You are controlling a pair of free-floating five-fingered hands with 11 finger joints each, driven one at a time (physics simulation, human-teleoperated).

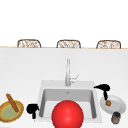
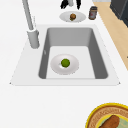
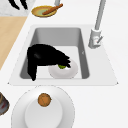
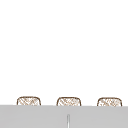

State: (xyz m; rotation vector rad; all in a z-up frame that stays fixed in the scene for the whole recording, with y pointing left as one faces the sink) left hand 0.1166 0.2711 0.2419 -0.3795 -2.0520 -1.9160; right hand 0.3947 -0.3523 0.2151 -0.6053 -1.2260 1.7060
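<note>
My right hand hovers over the white plate to the right of the sink, fingers hanging loose and holding nothing. One finger points down at a small brown ball on that plate. In the right side view this hand looms in front of the basin, with the brown ball below it. My left hand floats at the sink's front left corner, beside a yellow-green plate bearing a brown stick of food. Inside the sink, a white dish holds a green lime.
A dark jar stands just in front of the right plate. The tall faucet rises behind the basin. A big red sphere covers the sink's front edge in the front view. Three wicker chair backs line the far counter edge.
</note>
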